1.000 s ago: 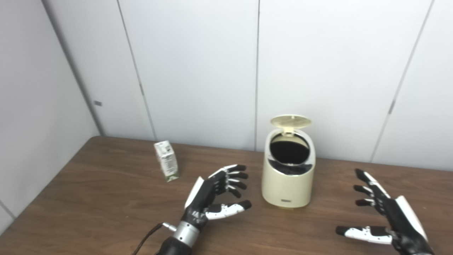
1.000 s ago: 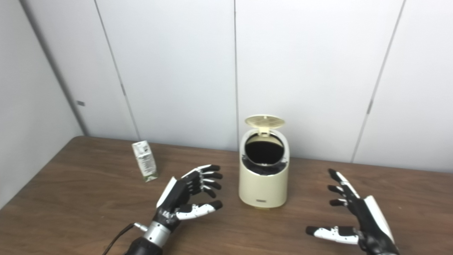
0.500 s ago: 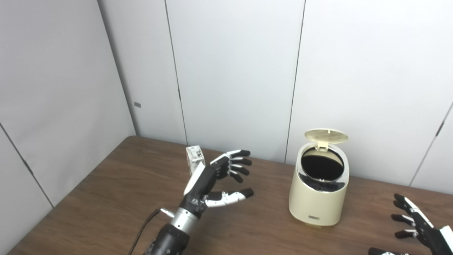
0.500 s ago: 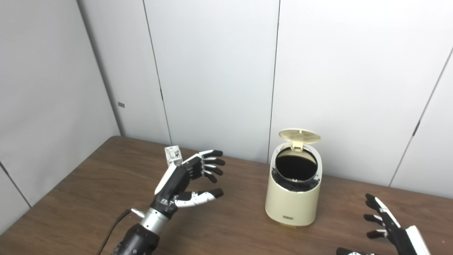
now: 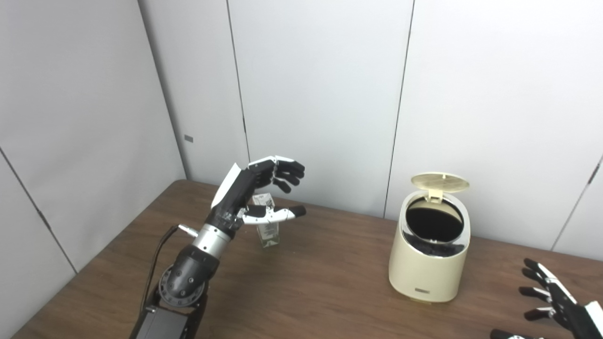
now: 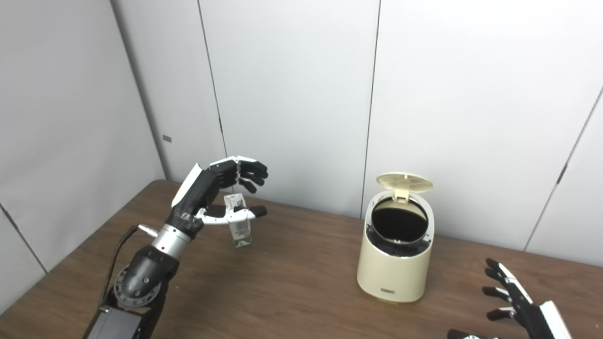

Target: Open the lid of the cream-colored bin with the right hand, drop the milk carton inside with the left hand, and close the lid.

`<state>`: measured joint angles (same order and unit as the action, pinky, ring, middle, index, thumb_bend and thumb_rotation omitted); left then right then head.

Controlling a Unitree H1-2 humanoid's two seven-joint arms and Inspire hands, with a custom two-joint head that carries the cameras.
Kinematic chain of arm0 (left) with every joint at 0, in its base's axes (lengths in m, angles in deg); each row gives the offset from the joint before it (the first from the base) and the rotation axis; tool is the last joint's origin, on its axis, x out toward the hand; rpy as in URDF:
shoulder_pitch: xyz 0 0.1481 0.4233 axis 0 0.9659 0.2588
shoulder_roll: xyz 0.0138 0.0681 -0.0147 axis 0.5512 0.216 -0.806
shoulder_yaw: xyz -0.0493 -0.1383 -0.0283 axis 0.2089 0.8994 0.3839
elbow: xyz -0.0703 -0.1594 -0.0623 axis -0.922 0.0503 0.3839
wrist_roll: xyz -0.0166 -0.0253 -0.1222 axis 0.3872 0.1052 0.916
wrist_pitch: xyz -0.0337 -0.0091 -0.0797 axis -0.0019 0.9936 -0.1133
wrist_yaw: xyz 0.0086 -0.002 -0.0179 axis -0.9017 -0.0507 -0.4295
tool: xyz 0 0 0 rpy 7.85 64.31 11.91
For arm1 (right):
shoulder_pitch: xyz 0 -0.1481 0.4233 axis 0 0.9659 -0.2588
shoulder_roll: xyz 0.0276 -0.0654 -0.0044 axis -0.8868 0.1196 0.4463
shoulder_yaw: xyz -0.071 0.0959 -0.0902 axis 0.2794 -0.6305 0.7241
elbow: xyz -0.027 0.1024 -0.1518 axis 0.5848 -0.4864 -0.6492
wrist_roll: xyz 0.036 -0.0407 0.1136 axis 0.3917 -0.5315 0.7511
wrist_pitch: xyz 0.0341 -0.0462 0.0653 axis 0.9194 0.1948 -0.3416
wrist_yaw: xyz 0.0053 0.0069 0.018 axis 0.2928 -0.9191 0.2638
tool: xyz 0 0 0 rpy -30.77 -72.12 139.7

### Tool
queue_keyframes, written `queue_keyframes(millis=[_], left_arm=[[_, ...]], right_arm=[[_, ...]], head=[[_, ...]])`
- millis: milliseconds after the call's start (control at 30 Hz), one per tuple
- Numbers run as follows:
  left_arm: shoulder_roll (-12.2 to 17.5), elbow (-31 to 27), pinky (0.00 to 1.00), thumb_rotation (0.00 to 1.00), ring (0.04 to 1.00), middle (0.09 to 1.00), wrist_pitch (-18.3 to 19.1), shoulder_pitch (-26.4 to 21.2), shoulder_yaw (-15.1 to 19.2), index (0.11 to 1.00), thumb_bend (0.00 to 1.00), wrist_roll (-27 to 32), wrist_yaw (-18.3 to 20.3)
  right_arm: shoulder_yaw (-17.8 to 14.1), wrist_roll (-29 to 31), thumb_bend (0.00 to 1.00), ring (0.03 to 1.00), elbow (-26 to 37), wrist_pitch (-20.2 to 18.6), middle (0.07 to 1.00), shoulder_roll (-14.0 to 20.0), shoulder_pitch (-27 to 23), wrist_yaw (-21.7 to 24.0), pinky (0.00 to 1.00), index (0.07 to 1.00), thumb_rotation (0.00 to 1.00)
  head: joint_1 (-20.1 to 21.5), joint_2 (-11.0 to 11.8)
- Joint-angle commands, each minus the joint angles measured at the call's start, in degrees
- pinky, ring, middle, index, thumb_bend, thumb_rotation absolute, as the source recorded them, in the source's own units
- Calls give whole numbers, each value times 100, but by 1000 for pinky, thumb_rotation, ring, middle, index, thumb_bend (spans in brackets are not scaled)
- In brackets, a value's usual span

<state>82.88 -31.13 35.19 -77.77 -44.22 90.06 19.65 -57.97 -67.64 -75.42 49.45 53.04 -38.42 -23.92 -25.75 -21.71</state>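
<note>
Both your hands are spread and empty: left hand (image 5: 254,190) raised over the upright milk carton (image 5: 266,228) far left, right hand (image 5: 558,306) near right; bin (image 5: 428,263) lid (image 5: 440,181) up.

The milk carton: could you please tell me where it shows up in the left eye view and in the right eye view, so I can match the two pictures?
Left eye view: the milk carton stands left of centre on the table, partly behind the thumb of the left hand.
Right eye view: the milk carton sits further left in the picture, again behind that thumb.
Shared landmark: the cream-colored bin, lid up, to the carton's right in both.
</note>
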Motion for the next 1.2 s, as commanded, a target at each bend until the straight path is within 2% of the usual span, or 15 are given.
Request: queue_keyframes(millis=[0,200,233,300,467,633,767,1000,1167], left_arm=[[148,50,660,27,709,694,-305,-278,116,667,749,-128,-215],[152,113,685,43,730,705,-369,-306,125,668,748,-196,-269],[194,319,685,43,730,705,-467,-395,160,668,748,-331,-372],[276,738,837,111,845,790,-634,-563,226,732,813,-556,-562],[376,1326,992,177,964,906,-831,-717,237,859,858,-712,-751],[454,1685,1000,200,999,983,-767,-740,220,936,887,-700,-771],[479,1964,1000,219,1000,999,-703,-730,234,992,921,-561,-694],[444,2237,1000,214,1000,1000,-605,-687,240,1000,933,-506,-729],[445,2419,1000,280,1000,1000,-627,-666,206,1000,965,-497,-715]], right_arm=[[-28,1,787,813,195,149,901,126,-221,-34,589,915,269],[-26,1,785,815,206,136,902,129,-221,-31,584,916,267],[-30,10,785,815,224,128,902,139,-219,-19,584,916,267],[-34,28,789,811,235,160,898,162,-212,-8,577,915,273],[-11,16,803,796,279,113,892,172,-194,-12,569,912,305],[-13,18,808,778,292,69,889,200,-183,-6,535,909,326],[-26,35,818,763,308,76,886,225,-167,3,509,907,344],[-60,67,826,742,329,90,884,258,-156,34,476,905,350],[-75,96,831,743,340,41,886,257,-160,64,472,904,348]], head=[[4,-4],[4,-4],[14,-23],[23,-43],[37,-58],[73,-75],[89,-95],[91,-131],[90,-141]])
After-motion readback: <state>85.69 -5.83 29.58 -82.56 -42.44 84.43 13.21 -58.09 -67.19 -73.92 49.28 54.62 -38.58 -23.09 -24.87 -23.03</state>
